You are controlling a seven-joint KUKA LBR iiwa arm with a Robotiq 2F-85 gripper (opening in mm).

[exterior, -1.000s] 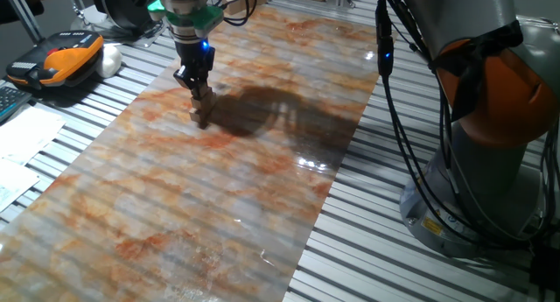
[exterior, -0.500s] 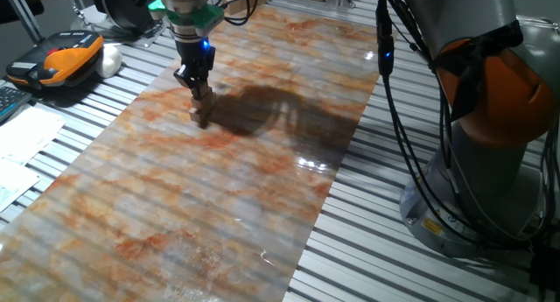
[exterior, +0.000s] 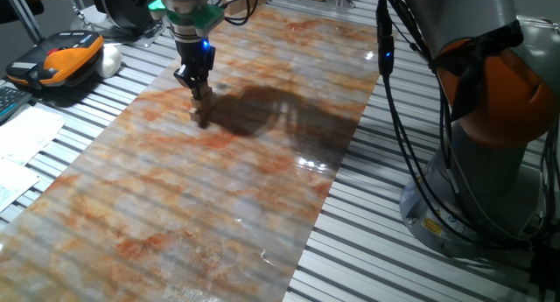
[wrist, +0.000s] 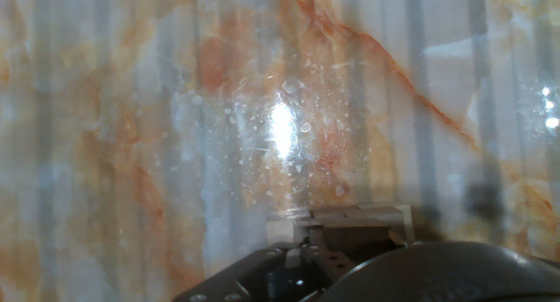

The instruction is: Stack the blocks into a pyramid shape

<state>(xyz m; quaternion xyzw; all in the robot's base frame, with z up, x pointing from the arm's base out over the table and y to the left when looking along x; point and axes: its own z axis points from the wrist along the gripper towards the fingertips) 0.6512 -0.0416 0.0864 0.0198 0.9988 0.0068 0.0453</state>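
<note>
Nothing visible has changed across the past second in the fixed view: the end effector [exterior: 202, 109] stands in the same spot at the far left of the desk [exterior: 219, 188], lowered onto the blocks [exterior: 201, 116] exactly as before, with no shift in arm pose, shadow or reflections on the glossy surface. No block has moved, appeared or gone. The hand view has no earlier picture to compare, so any change there cannot be told.
</note>
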